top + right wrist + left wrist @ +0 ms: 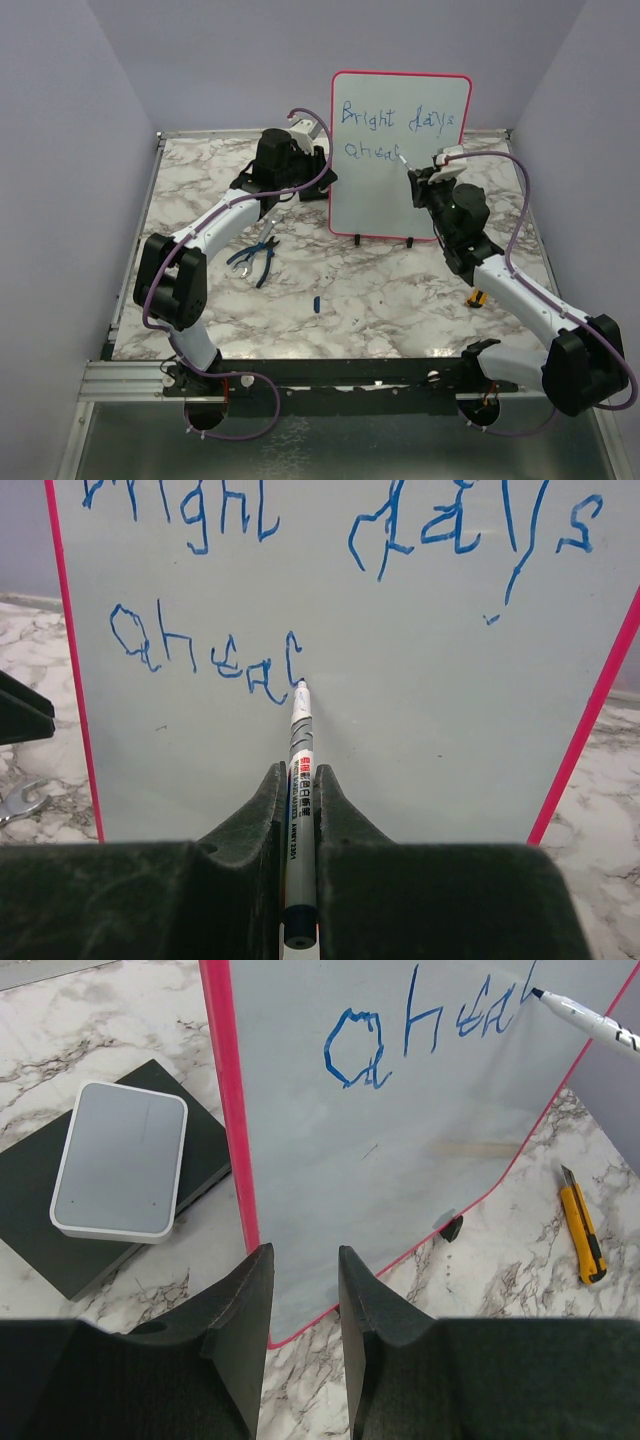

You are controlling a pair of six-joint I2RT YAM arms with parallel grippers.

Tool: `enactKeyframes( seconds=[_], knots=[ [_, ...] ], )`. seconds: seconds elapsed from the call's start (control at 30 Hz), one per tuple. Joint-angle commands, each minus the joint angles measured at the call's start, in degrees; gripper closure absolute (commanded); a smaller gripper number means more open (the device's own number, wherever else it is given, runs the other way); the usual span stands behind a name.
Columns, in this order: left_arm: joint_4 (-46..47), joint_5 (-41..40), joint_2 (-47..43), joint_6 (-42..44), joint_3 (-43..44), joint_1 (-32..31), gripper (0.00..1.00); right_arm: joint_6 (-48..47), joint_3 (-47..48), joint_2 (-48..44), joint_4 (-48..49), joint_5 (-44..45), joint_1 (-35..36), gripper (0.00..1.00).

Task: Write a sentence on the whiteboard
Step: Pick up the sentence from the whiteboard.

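Observation:
The whiteboard stands upright at the back of the marble table, its red-pink frame running down the left wrist view past the board face. The sentence reads "Bright days" above a part-written "ahea" in blue. My right gripper is shut on a grey-white marker, whose tip touches the board just right of the last blue stroke. At the board's left edge, my left gripper stands with its jaws partly apart and pinches nothing; the board's lower corner shows beyond the gap.
Blue-handled pliers lie left of centre, and a small blue cap lies in front of the board. A yellow utility knife lies to the board's right. A grey-topped white box sits on a larger dark slab left of the board. A wrench end shows there too.

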Motion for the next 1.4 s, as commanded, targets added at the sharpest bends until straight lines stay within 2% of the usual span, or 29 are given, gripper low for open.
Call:
enactKeyframes(
  seconds=[0.0,0.5,1.37],
  knots=[
    [0.26,0.99,-1.17,0.39,0.57,0.12,0.66,-1.46,2.49,-0.11,1.61,2.20,-0.03,0.99],
    [0.26,0.99,-1.20,0.46,0.58,0.12,0.66,-2.44,4.48,0.94,3.06,2.56,-0.04,0.99],
    [0.26,1.08,-1.46,0.37,0.59,0.03,0.66,0.67,-1.74,-1.75,-0.11,3.18,-0.04,0.99]
  ],
)
